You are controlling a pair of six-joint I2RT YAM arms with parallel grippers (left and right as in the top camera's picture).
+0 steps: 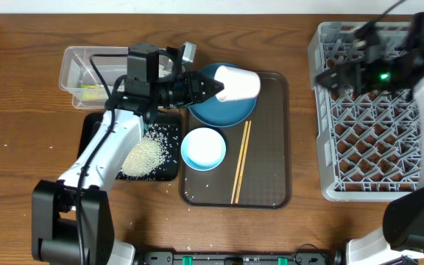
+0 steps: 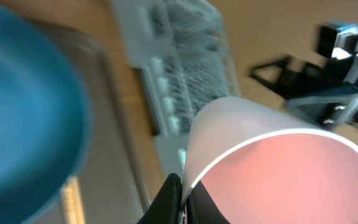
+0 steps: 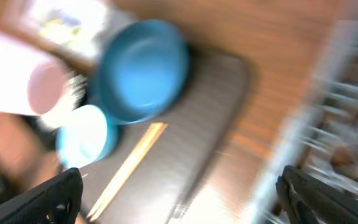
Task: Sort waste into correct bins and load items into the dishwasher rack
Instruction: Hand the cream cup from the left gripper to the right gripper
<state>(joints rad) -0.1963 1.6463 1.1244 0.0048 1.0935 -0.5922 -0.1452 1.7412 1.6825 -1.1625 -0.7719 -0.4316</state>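
Observation:
My left gripper (image 1: 216, 88) is shut on the rim of a cup (image 1: 239, 83), whitish outside and pink inside, held on its side above the blue plate (image 1: 223, 109). The left wrist view shows the jaws (image 2: 182, 200) pinching the cup wall (image 2: 272, 168). The pale blue bowl (image 1: 203, 148) and the chopsticks (image 1: 240, 163) lie on the brown tray (image 1: 271, 147). My right gripper (image 1: 338, 76) is open and empty over the left edge of the grey rack (image 1: 370, 125). Its fingers (image 3: 185, 196) are wide apart. Only one cup shows. No tissue is visible.
The clear tub (image 1: 76, 66) at the back left holds the yellow-green wrapper (image 1: 90, 88). The black tray (image 1: 166, 169) holds a heap of rice (image 1: 144, 154). A few grains lie loose in the black tray.

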